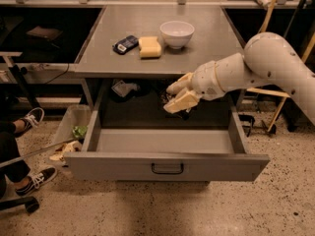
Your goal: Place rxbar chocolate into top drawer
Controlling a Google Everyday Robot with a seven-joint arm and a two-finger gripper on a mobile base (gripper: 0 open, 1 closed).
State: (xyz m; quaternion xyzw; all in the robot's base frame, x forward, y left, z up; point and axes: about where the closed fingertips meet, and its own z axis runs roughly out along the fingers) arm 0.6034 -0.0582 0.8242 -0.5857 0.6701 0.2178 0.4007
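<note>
The top drawer (123, 165) is pulled wide open, a shallow grey tray with a small black handle (167, 168) at its front centre. My gripper (175, 98) hangs above the drawer's middle, just below the table's front edge, on the white arm (261, 63) reaching in from the right. Its pale fingers (183, 101) are closed on a small dark flat thing, the rxbar chocolate (165, 97), mostly hidden between them. The bare part of the drawer floor (147, 140) holds nothing.
On the grey tabletop (206, 38) lie a dark blue packet (125, 44), a yellow sponge (149, 47) and a white bowl (177, 33). A clear waste bin (73, 127) stands left of the drawer. A person's sneakers (30, 118) are at far left. A wooden frame (273, 107) stands right.
</note>
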